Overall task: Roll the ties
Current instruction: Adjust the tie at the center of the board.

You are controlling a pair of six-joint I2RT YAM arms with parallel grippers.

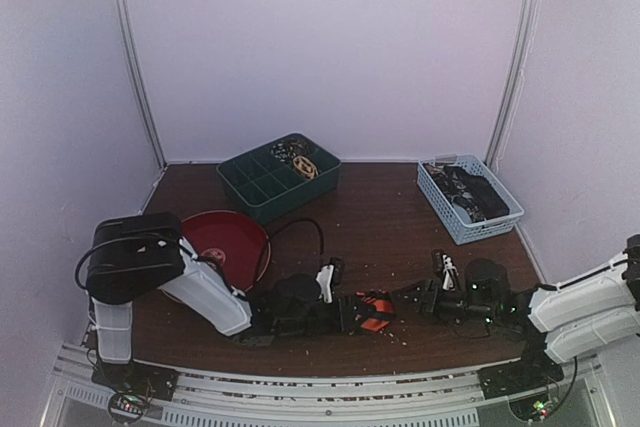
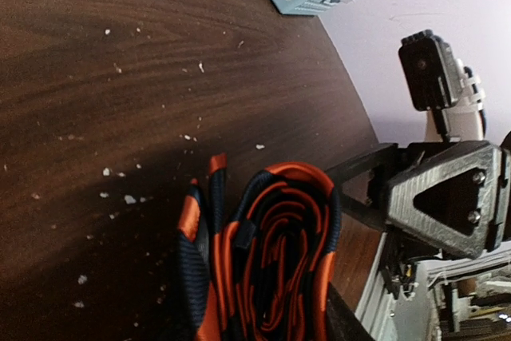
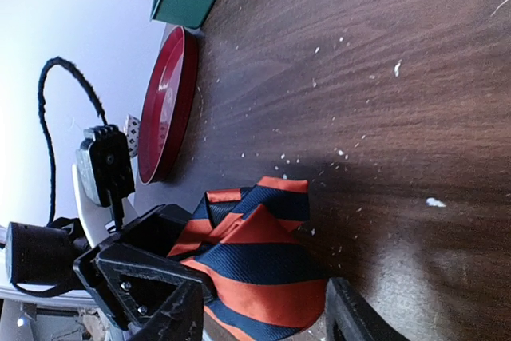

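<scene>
The striped orange-red and dark blue tie (image 1: 375, 312) is a flattened coil on the brown table near the front edge. My left gripper (image 1: 360, 313) is shut on it; in the left wrist view the coil (image 2: 271, 253) shows end on between the jaws of the left gripper (image 2: 267, 321). My right gripper (image 1: 412, 302) faces it from the right and is open. In the right wrist view the tie (image 3: 263, 265) lies just ahead of the spread fingers of the right gripper (image 3: 263, 325). A tan coil (image 1: 306, 166) and a dark patterned coil (image 1: 288, 150) sit in the green box.
A green compartment box (image 1: 262, 187) stands at the back centre. A red plate (image 1: 225, 237) lies left, behind the left arm. A blue basket (image 1: 450, 212) with dark fabric stands at the back right. A black cable (image 1: 305, 224) loops over the table. Pale crumbs dot the wood.
</scene>
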